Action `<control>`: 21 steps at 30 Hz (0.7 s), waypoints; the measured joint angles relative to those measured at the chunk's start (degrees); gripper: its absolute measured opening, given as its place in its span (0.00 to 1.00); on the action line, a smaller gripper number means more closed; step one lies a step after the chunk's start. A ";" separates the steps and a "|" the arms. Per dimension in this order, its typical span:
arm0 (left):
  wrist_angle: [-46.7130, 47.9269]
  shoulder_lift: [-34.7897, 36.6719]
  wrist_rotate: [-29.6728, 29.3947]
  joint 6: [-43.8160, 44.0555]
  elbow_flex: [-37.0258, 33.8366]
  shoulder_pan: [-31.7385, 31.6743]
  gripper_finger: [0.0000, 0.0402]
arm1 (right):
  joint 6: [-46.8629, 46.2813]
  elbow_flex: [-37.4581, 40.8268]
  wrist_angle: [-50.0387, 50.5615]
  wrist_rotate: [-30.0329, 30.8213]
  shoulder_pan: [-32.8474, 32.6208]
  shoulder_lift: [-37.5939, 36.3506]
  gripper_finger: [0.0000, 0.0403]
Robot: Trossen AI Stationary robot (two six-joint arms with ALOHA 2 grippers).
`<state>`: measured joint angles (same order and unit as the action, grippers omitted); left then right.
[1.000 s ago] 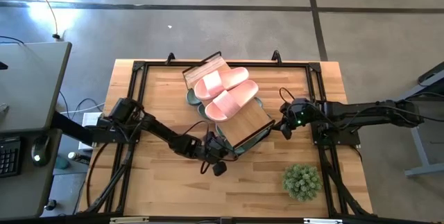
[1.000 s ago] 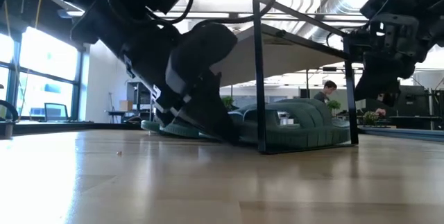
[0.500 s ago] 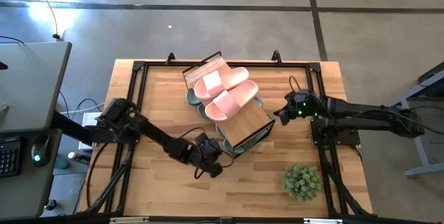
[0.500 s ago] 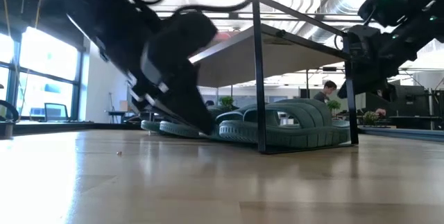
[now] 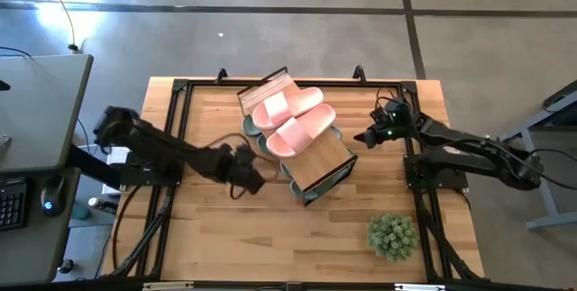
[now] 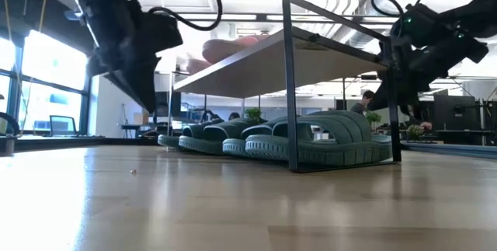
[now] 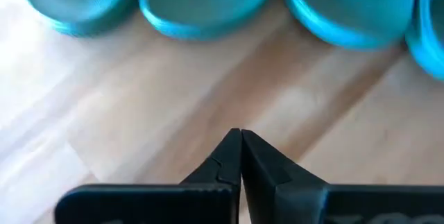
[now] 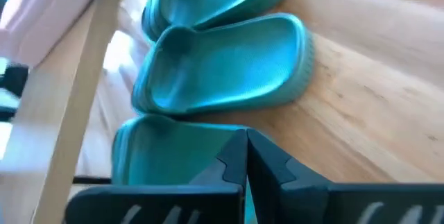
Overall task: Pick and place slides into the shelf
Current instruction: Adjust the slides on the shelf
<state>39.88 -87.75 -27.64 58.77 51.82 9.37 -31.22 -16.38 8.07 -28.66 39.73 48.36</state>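
The shelf [image 5: 311,160] stands slantwise in the middle of the table, a light plank top on a black frame. Two pink slides [image 5: 290,117] lie on its top. Several green slides [image 6: 318,144] rest with their soles on the table under it, their ends showing in both wrist views [image 7: 201,2] [image 8: 222,64]. My left gripper [image 7: 241,139] is shut and empty, hovering to the left of the shelf's near end [image 5: 252,179]. My right gripper [image 8: 246,141] is shut and empty, off the shelf's right side [image 5: 364,138], above the green slides.
A small green potted plant [image 5: 392,235] stands near the table's near right corner. Black rails [image 5: 180,129] run along the table's edges. Bare wood lies between the shelf and the near edge [image 5: 270,237]. A desk with a keyboard stands beyond the left edge.
My left gripper has drawn back from the shelf's near end toward the table's left and has risen well clear of the tabletop. My right gripper has moved a little toward the far edge and up. The shelf and slides have stayed in place.
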 joint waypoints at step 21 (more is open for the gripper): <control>-26.93 15.94 11.30 -3.41 -24.30 -27.53 0.00 | -2.23 0.00 -9.64 -8.04 6.53 8.67 0.00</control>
<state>12.94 -71.81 -16.34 55.37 27.52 -18.16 -33.45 -16.38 -1.57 -36.70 46.26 57.03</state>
